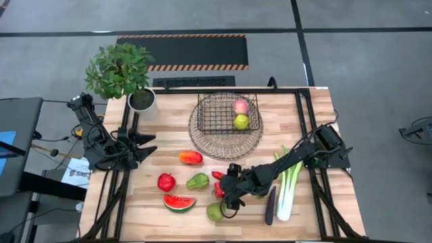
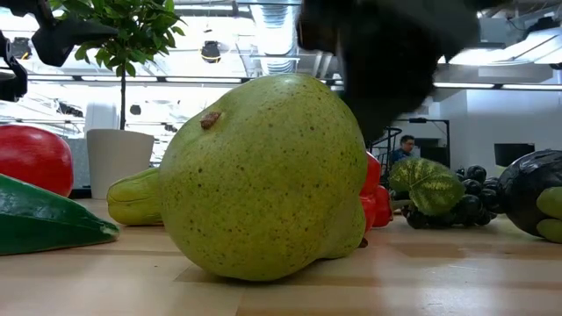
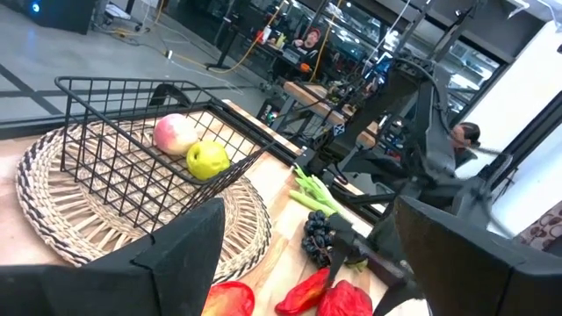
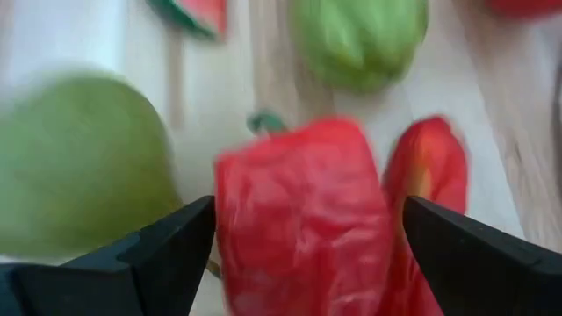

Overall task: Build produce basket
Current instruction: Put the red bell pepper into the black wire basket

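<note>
The basket (image 1: 227,113) sits on a round pale wicker tray (image 1: 202,143) and serves as the landmark: inside it lie only a peach (image 1: 241,106) and a yellow-green fruit (image 1: 241,122), so most of the task looks undone. In front of the basket, on the table (image 1: 310,212), wait a mango (image 1: 191,157), apple (image 1: 166,181), watermelon slice (image 1: 179,202), pear, chayote (image 1: 198,181), eggplant (image 1: 271,205) and leek (image 1: 288,190). The right gripper (image 1: 226,194) hovers, jaws open, over the red bell pepper (image 4: 303,215). The left gripper (image 1: 143,147), open too, waits left of the basket.
</note>
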Robot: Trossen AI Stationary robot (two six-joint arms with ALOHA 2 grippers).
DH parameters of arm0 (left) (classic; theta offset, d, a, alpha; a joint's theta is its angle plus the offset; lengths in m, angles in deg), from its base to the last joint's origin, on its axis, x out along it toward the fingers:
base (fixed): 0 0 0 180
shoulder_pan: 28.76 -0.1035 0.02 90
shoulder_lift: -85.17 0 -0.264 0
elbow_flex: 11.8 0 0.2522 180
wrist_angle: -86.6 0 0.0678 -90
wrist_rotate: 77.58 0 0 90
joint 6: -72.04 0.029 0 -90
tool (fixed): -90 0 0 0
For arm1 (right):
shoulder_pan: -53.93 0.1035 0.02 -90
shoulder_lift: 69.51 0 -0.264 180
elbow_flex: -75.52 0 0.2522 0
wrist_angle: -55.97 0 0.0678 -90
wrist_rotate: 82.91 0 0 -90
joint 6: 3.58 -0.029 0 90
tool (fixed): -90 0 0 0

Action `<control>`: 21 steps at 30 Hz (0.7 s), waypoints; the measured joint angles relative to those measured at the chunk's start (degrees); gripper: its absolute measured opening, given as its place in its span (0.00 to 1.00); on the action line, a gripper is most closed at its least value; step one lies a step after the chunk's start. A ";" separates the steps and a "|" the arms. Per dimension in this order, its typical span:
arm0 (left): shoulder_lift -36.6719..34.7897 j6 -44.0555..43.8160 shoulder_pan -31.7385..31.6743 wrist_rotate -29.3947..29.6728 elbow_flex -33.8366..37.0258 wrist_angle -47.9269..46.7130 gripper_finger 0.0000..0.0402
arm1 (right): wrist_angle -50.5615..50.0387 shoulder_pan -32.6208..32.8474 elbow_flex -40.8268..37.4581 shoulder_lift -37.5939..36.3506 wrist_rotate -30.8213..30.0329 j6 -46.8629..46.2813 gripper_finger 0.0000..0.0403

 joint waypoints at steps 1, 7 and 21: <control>0.01 0.00 0.01 -0.01 0.00 0.01 0.79 | -0.85 0.05 -0.02 0.54 0.25 -0.07 0.95; -0.01 -0.05 0.01 -0.07 -0.02 0.10 0.79 | -0.27 -0.09 1.29 2.78 1.65 -0.43 0.95; -0.01 -0.17 -0.01 -0.09 -0.02 0.05 0.79 | -1.68 -1.57 1.40 1.58 0.97 -1.32 0.63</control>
